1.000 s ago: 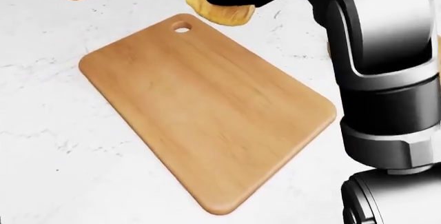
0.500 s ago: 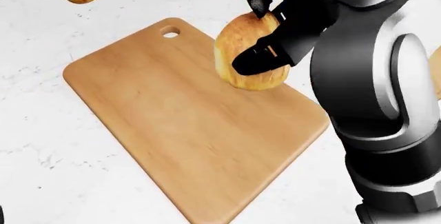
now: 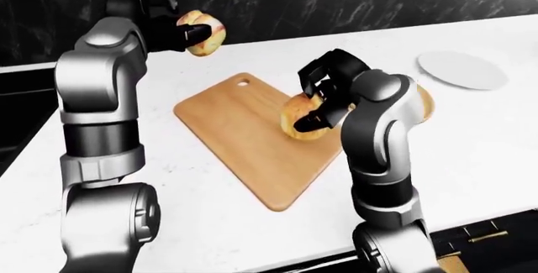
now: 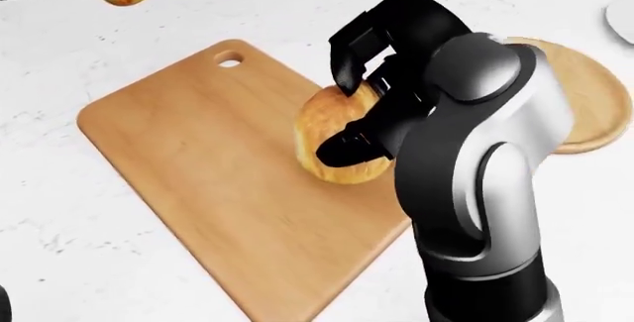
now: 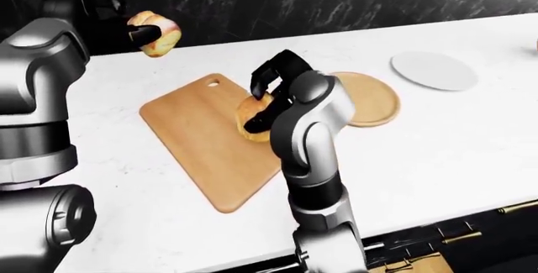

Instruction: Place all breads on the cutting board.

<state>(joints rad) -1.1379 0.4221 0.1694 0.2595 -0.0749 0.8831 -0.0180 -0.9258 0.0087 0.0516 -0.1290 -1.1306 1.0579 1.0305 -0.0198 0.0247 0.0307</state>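
On the white counter (image 3: pixel 471 159), your left hand (image 3: pixel 172 32) grips one bun (image 3: pixel 202 32) high above, and your right hand (image 4: pixel 372 88) holds another bun (image 4: pixel 332 144) on the cutting board (image 4: pixel 208 166); let go gently, or it may roll off.

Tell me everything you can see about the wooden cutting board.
The cutting board is a light-wood rectangle with rounded corners and a small hanging hole near one corner. It lies flat and skewed on the white marble counter. A round bread roll, gripped by the right hand, is at its right edge. The rest is bare.
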